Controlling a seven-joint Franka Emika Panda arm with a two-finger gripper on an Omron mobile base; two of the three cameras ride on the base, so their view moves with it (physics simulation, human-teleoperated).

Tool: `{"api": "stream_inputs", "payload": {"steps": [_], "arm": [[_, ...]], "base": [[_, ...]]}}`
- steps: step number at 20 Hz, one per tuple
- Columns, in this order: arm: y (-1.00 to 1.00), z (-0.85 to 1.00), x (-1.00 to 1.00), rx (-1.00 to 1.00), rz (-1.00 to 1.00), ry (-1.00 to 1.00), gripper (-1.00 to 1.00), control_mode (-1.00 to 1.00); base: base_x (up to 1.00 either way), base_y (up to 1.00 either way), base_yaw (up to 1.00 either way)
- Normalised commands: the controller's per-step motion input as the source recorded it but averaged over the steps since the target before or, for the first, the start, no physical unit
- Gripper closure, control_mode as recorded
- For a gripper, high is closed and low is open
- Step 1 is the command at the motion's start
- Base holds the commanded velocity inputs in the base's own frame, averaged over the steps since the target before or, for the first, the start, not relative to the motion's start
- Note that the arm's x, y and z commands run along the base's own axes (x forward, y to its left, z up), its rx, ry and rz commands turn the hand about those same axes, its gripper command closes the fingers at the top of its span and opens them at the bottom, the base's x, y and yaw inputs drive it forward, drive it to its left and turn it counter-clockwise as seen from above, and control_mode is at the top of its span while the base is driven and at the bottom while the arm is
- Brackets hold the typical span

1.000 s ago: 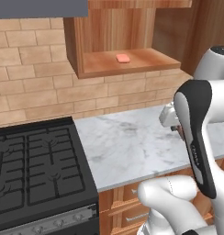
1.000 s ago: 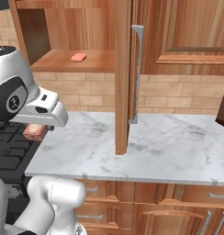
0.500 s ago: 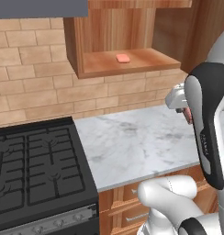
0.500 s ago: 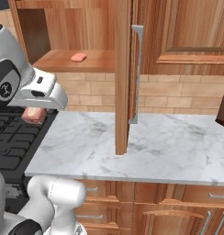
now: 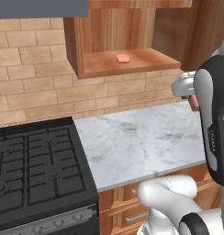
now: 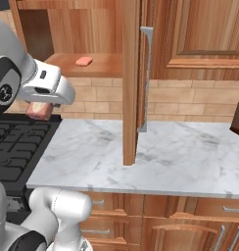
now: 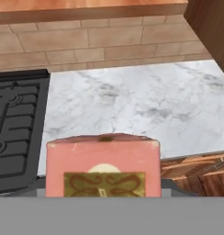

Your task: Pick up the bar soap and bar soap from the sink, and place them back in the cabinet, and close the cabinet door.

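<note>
Raised higher, end effector (image 6: 39, 109) grips pink soap (image 7: 103, 165).

A salmon-pink rectangular bar soap (image 7: 103, 165) carries an olive-gold ornamented label with a pale cream half-round above it. A smaller orange-pink soap bar (image 5: 123, 58) lies in the warm-brown, plank-grained wooden cabinet (image 5: 132, 64). The white marble surface (image 5: 141, 142) is grey-veined, the gas stove (image 5: 36, 170) black, the brick wall (image 5: 31, 92) tan.

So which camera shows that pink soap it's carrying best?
The hand view: the pink bar soap is close up, label visible. The right base view shows it tucked under the pincer; the left base view catches just a sliver.
</note>
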Motion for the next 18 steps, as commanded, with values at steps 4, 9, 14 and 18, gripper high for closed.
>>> {"api": "stream_inputs", "payload": {"steps": [4, 9, 14, 18], "arm": [[-0.12, 0.17, 0.16, 0.00, 0.00, -0.14, 1.00, -1.00], [-0.04, 0.10, 0.27, 0.00, 0.00, -0.10, 1.00, -1.00], [0.00, 0.17, 0.30, 0.00, 0.00, -0.10, 1.00, -1.00], [0.00, 0.18, 0.20, 0.00, 0.00, -0.10, 1.00, -1.00]], "base": [[0.00, 0.00, 0.00], [0.00, 0.00, 0.00], [0.00, 0.00, 0.00], [0.00, 0.00, 0.00]]}}
